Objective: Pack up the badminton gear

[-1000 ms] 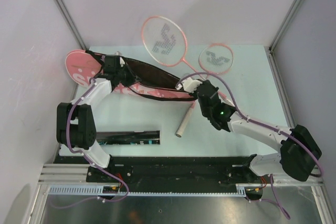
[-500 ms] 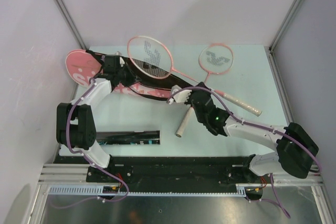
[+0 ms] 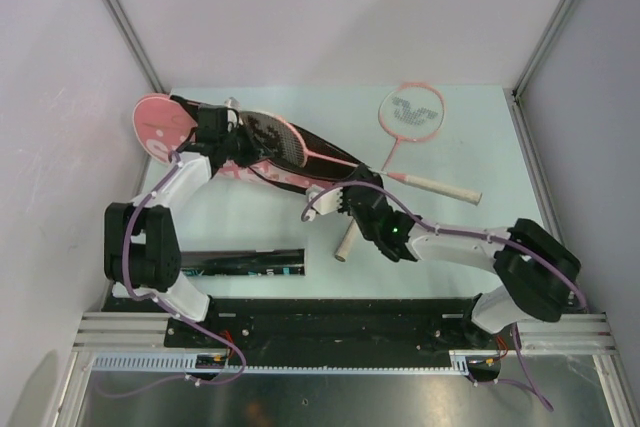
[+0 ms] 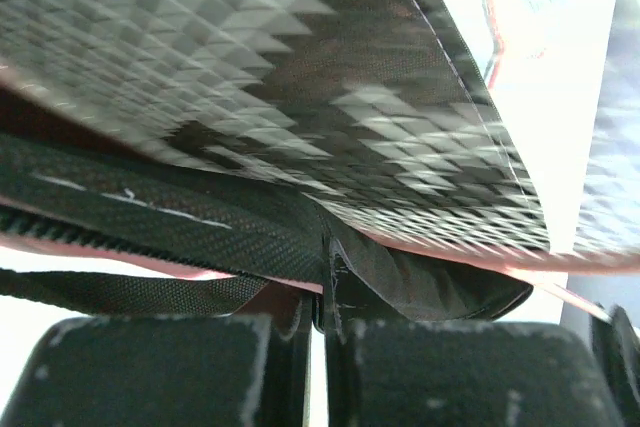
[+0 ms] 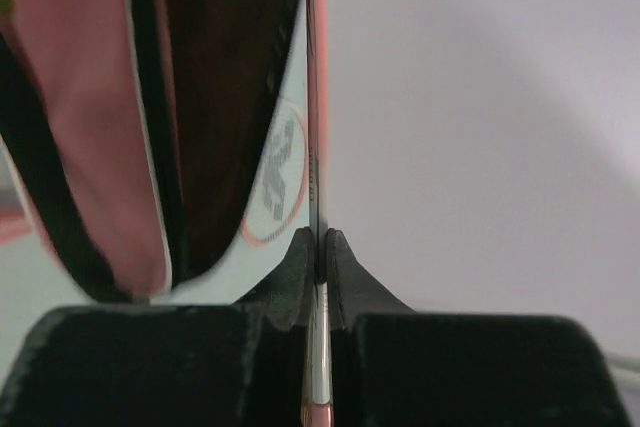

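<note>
The pink bag lies at the back left with its black-lined mouth held up. My left gripper is shut on the bag's black edge, fingertips pinching the trim. One pink-rimmed racket has its head inside the mouth, strings just above the left fingers. My right gripper is shut on its thin shaft, jaws tight; its pale handle points right. The second racket lies flat at the back right, its handle under my right wrist.
A long black tube lies along the table's near edge, to the right of the left arm's base. Grey walls and metal posts close in the table on the left, back and right. The black rail carrying both arm bases runs across the front.
My right arm has swung left, carrying the racket from above the table's back edge until its head slid into the bag's mouth. The left gripper kept its hold on the bag.
</note>
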`<state>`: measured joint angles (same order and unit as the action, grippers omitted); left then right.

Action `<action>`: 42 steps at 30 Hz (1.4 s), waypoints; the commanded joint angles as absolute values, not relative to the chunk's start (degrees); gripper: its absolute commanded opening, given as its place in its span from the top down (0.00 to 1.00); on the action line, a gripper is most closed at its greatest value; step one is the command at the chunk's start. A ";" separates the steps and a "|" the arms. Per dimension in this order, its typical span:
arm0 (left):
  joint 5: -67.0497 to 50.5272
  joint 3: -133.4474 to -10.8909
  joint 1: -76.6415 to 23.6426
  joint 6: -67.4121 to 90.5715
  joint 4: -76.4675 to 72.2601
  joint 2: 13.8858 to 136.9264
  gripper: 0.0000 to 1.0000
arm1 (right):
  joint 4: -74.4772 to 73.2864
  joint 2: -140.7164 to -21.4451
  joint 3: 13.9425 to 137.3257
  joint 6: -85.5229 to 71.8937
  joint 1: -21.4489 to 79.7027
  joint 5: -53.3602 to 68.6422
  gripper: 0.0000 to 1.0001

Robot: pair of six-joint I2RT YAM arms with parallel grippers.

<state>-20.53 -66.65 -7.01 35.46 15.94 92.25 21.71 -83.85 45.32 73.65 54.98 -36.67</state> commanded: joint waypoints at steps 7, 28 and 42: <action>-26.36 -58.29 -11.33 30.14 10.29 82.36 1.00 | 21.28 -92.71 61.85 70.25 54.75 -19.26 1.00; -26.63 -46.32 -16.52 33.84 -8.70 75.41 1.00 | 17.58 -109.43 80.95 38.45 53.53 -7.46 1.00; -23.03 -45.26 -16.79 36.82 -12.92 76.46 1.00 | 0.88 -109.69 91.14 22.01 55.02 -21.79 1.00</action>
<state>-23.64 -45.76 -15.68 36.05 -7.79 76.69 -0.45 -110.06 84.23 32.60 54.48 -18.35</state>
